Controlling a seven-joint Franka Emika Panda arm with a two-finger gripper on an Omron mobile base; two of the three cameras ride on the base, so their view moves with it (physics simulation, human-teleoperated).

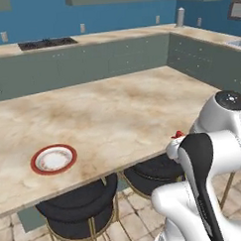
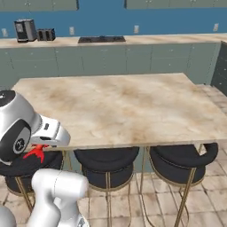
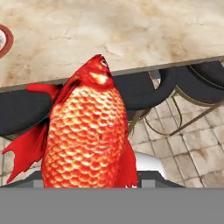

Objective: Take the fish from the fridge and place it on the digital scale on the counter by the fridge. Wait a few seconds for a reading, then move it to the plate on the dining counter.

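While kitchen surrounds, marbled dining counter (image 1: 122, 112), plate (image 1: 53, 159)

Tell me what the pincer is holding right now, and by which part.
The pincer holds the fish around the middle of its body, head pointing away toward the dining counter. The exact contact spot is hidden at the bottom of the hand view.

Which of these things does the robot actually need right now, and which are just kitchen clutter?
Needed for the job:
fish, held in the claw
plate
dining counter

Just lying about:
black stools
stovetop
toaster
coffee machine
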